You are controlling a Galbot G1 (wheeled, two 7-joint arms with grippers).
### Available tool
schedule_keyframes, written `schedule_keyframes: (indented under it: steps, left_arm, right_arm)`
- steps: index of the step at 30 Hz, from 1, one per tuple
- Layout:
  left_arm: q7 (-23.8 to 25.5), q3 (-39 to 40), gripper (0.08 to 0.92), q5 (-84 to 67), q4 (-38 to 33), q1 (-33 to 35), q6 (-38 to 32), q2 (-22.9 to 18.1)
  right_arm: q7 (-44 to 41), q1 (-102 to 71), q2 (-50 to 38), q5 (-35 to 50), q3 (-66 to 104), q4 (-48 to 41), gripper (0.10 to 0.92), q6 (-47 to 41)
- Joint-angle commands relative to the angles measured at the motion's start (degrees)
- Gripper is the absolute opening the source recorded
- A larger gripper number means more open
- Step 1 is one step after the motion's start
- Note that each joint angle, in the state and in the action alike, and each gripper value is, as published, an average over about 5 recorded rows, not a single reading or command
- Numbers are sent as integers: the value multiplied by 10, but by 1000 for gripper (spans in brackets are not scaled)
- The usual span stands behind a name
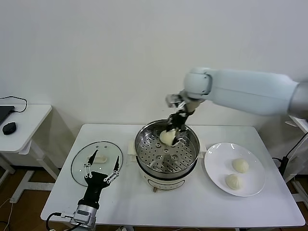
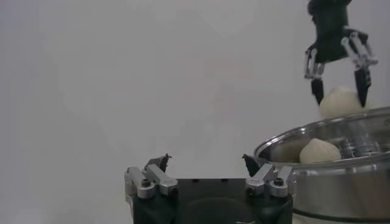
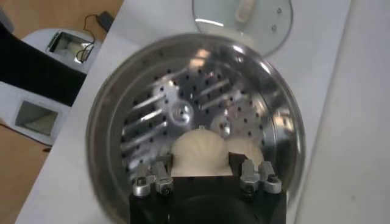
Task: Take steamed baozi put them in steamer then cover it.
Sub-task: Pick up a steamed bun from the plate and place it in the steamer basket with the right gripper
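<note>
Left tool (image 1: 102, 169) sits raised above the near left corner of the white table (image 1: 144, 207), fingers spread wide, holding nothing, parked well above the near edge of the cover (image 1: 96, 160). The cover lies flat on the table left of the steamer (image 1: 166, 155), white handle facing up.

Steamer stands mid-table on its white base, lid off, perforated floor showing. From the left wrist view one baozi in the basket (image 2: 316, 150) rests on the floor near the far wall; in the right wrist view it peeks out just beside the held one.

Right of the steamer, close beside it but apart, a white plate (image 1: 212, 166) carries two plate baozi (image 1: 240, 165), one behind the other, near each other but apart.

Farther back, the right arm reaches in from the right and bends down over the far side of the steamer. Right tool (image 1: 176, 126) points down and pinches the held baozi (image 1: 167, 137) between its dark fingertips (image 2: 363, 82). Seen from the left wrist camera, the bun hangs at rim level, a bit above the basket floor, clear of the one already inside. Right wrist view looks straight down: the bun fills the gap between the fingers, over the basket.

Behind the table, a plain white wall. Off to the far left a side table (image 1: 29, 120) with a black mouse (image 1: 9, 127).
</note>
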Motion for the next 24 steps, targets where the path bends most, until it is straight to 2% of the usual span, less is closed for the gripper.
schedule_keyframes:
  steps: [1,13,16,21,24]
  left_arm:
    - [0,-1,823,-1,2,0,0,0]
    - [-3,-5,823,-3,8,-1,-1,2]
    - [-3,-6,823,-3,8,-1,-1,2]
    - [-3,-7,823,-3,8,0,-1,3]
    - [-3,-7,823,-3,8,0,-1,3]
  right_arm:
    - [48,-34,69,24,-15,-21,637,-18]
    - [70,-67,79,20,-15,-48,641,-20]
    - [72,-67,76,20,-15,-46,680,-20]
    - [70,-53,54,19,-10,-32,797,-20]
    - [62,-32,23,14,1,-10,819,-19]
